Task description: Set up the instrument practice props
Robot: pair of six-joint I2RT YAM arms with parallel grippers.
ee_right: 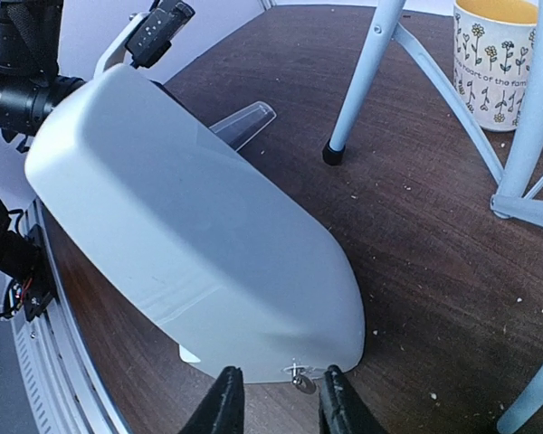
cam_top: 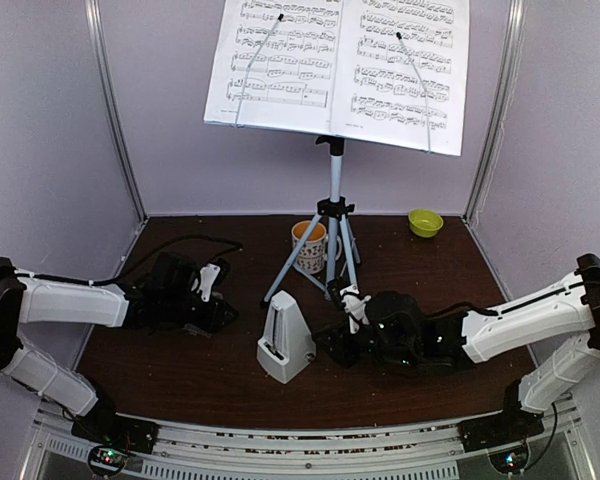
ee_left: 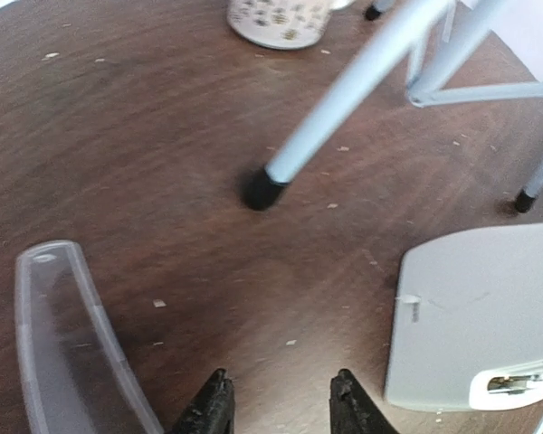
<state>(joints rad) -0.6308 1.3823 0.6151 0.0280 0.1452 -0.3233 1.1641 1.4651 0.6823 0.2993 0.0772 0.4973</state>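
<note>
The right gripper [ee_right: 276, 407], jaws partly open beside the metronome [ee_right: 190, 235] key [ee_right: 299, 380], is risking toppling it with a nudge. The left gripper [ee_left: 279, 411], half open, is holding nothing.

Top view high, rearward; both wrists close, sharing metronome [ee_left: 475, 316].

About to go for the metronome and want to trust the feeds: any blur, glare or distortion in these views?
Top external: wide-angle bending at the edges, sheets bright yet legible. Left wrist: soft throughout, tripod leg and clear cover hazy. Right wrist: metronome looms left of centre, smooth and nearly featureless; mug lettering behind is sharp.
</note>
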